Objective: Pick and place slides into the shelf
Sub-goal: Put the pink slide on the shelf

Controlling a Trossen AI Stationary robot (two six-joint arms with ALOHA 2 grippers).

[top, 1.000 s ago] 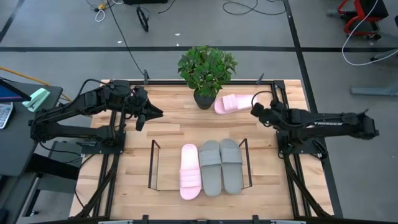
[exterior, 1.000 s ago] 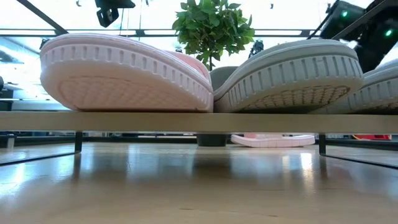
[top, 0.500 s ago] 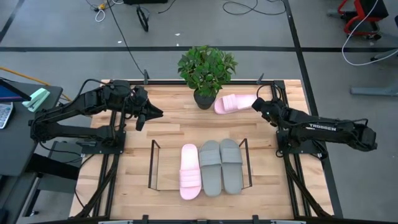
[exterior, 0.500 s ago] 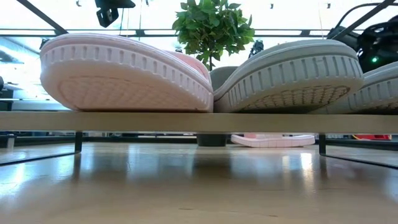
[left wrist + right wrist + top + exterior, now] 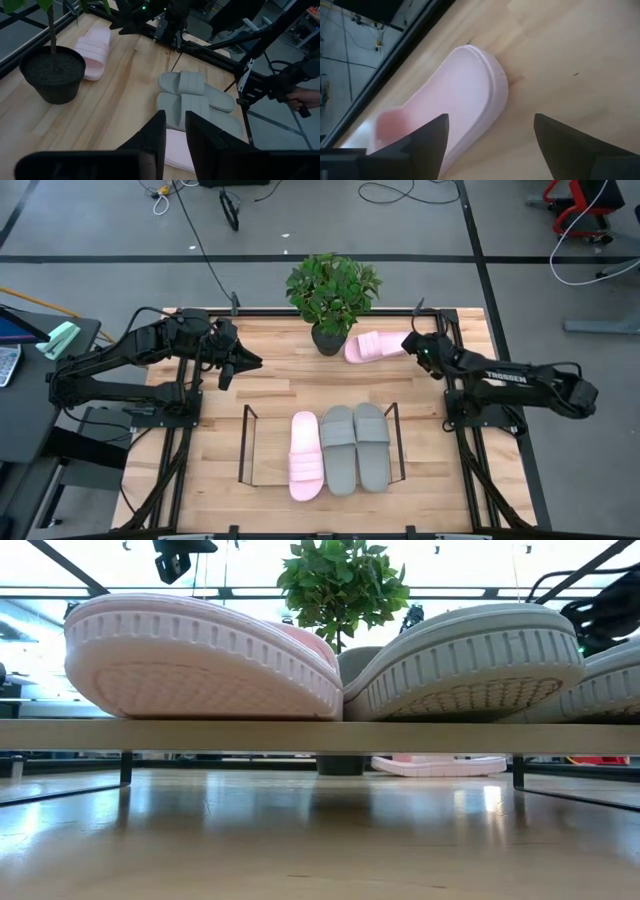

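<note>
Three slides lie side by side on the shelf [image 5: 246, 445]: a pink one [image 5: 306, 455] and two grey ones [image 5: 338, 450] [image 5: 371, 445]. Another pink slide [image 5: 372, 345] lies sole down on the table at the far right, beside the plant pot. My right gripper [image 5: 490, 142] is open wide and hovers over that slide's right end [image 5: 475, 85], one finger above it and the other over bare wood. My left gripper [image 5: 175, 135] waits high at the table's left, its fingers a narrow gap apart with nothing between them.
A potted plant [image 5: 333, 295] stands at the far edge, just left of the loose pink slide. The table's black rail frame [image 5: 470, 330] runs close behind my right gripper. Bare wood lies between the plant and the shelf, whose left part holds nothing.
My right gripper has swung toward the table's far edge and come down toward the loose pink slide, staying open wide. The slides have not moved.
</note>
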